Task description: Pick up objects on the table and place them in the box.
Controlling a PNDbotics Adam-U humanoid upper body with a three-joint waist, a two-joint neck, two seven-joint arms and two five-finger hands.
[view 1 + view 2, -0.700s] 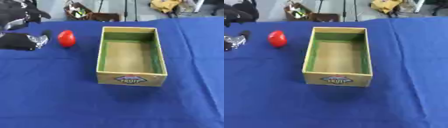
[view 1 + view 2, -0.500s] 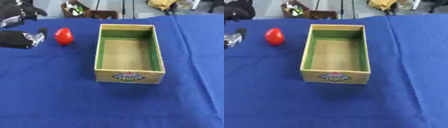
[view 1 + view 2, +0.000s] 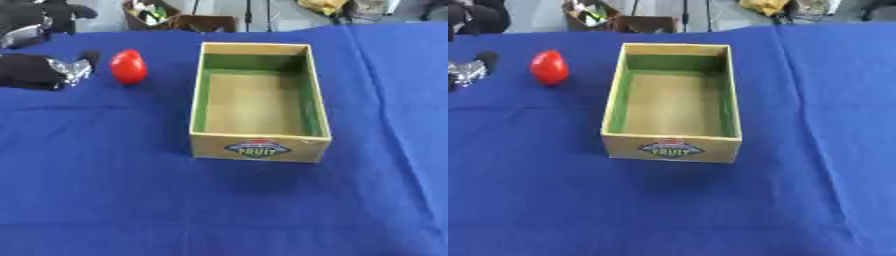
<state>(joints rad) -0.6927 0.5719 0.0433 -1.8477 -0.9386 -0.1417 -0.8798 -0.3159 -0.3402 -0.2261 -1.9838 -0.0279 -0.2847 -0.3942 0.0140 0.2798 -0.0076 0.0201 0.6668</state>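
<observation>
1. Left of everything, my left hand (image 3: 39, 70) lies low over the blue tablecloth (image 3: 131, 200) at the view's left edge, black with a silvery part toward the fingers; I cannot tell whether those fingers are spread or curled.
2. Just beside that silvery tip sits the red object (image 3: 129, 66), rounded and upright on the cloth, apart from my hand by a narrow strip of blue.
3. Between the red object and the box (image 3: 259, 149) there is only bare cloth; nothing stands in the way.
4. That box is wooden with green inner walls and a tan floor, lying lengthwise away from me, with a fruit label on its near face. Nothing lies inside it.
5. Right of the box the cloth shows a long crease running toward the far edge.
6. Beyond the table's far edge I see a brown carton (image 3: 207, 22) on the floor, with some coloured clutter beside it, and something yellow (image 3: 321, 5) further right.
7. My left hand's other fingers show at the upper left corner.
</observation>
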